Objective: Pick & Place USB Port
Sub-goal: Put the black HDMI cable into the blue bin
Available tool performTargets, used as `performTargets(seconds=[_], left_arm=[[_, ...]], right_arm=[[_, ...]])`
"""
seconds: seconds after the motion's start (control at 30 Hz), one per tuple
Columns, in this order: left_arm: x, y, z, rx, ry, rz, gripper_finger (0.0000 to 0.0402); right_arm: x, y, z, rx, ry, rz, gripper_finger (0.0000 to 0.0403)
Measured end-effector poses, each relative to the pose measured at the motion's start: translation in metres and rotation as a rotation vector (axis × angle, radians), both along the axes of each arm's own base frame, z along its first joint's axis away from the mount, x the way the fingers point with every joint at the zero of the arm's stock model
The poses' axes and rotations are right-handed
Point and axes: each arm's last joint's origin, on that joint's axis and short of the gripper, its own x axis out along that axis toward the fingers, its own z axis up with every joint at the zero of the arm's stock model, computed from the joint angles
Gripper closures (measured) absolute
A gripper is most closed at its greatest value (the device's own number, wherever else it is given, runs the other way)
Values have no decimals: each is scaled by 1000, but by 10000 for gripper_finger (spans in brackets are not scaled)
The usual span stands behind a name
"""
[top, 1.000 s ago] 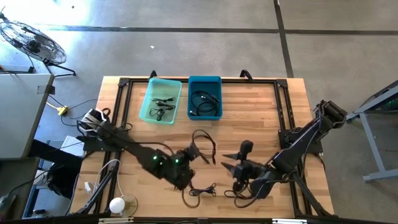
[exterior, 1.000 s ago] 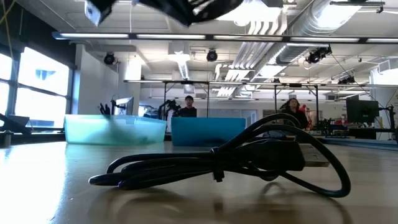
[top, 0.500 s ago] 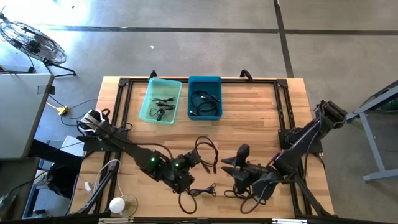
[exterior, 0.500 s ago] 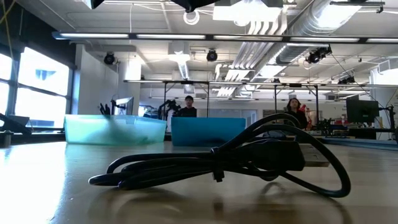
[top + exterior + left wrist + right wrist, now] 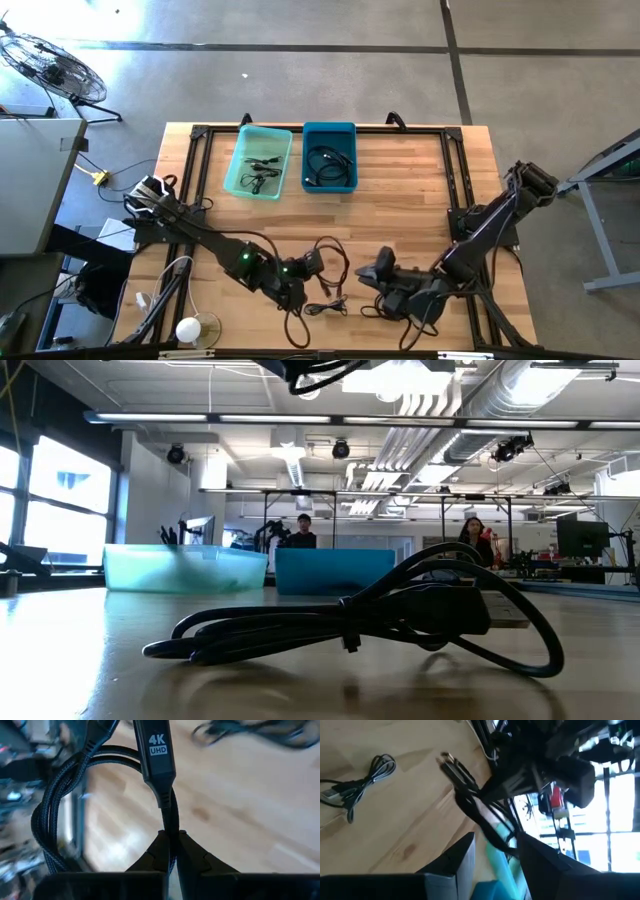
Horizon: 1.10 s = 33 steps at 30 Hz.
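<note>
A black braided cable (image 5: 330,252) with a "4K UHD" plug (image 5: 159,755) is held by my left gripper (image 5: 312,267), which is shut on it above the near middle of the table. A second, bundled black USB cable (image 5: 325,306) lies on the wood near the front edge; it fills the low view's foreground (image 5: 400,622). My right gripper (image 5: 368,273) is open, just right of the held cable, touching nothing. In the right wrist view its fingers stand partly open (image 5: 495,847). My left gripper pinches the black cable between its two fingertips (image 5: 161,851), on the cord just behind the "4K UHD" plug (image 5: 171,822). The fingers lie across the cord. The cable is lifted clear of the table, its braided loops (image 5: 55,815) hanging slack beside the fingers.
Two bins stand at the far edge: a light teal one (image 5: 240,175) and a darker blue one (image 5: 329,130), each with cables inside. Metal frame rails run along the table's left (image 5: 190,170) and right (image 5: 462,180) sides. Bare wood lies between the bins and the grippers.
My left gripper has carried the looped cable toward the table's near edge, staying shut on it. My right gripper has also drawn back toward the near edge. The bundled cable on the table has not moved.
</note>
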Motion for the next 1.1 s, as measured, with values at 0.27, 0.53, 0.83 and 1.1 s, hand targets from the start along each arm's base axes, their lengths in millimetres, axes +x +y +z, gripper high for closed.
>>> performTargets(seconds=[0.27,0.53,0.83,1.1], left_arm=[[1,-2,14,-57,-8,1,396],[1,-2,19,-106,9,-2,396],[1,0,19,-76,-13,40,381],[1,2,20,-36,-55,103,331]], right_arm=[[17,-12,0,42,49,116,263],[33,-17,-15,-114,87,131,263],[40,-25,-13,-151,27,2,329],[44,-36,-12,-157,-19,-163,378]])
